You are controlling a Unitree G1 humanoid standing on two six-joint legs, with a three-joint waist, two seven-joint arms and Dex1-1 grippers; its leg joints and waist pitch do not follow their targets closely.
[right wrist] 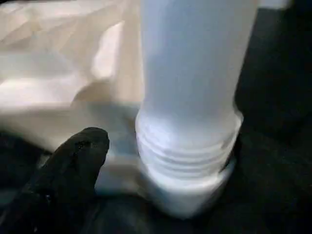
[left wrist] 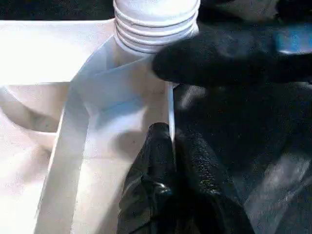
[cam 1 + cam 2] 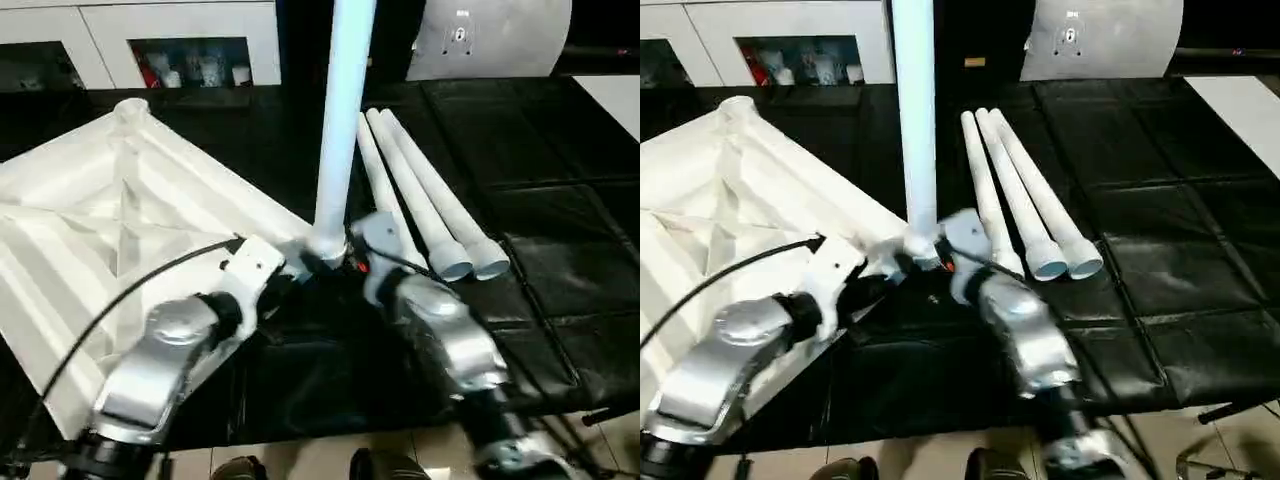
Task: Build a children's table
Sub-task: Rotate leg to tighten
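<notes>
Leg [image 3: 340,120] stands upright in the tabletop's [image 3: 90,230] corner socket; my left gripper [image 2: 168,146] is pressed closed, holding the tabletop's thin edge, and my right gripper's [image 3: 352,262] spread I cannot tell.

The table top [image 3: 110,230] is plain white, its underside crossed by raised ribs that catch grey shadow. The upright leg [image 3: 340,130] looks white with a faint bluish tint, ringed by thread ridges at its base. Three loose legs [image 3: 420,200] are white too. Under everything lies a glossy black mat [image 3: 540,200] seamed into squares. Both forearms are silver; the left gripper [image 2: 168,146] has black, finely pebbled fingers
</notes>
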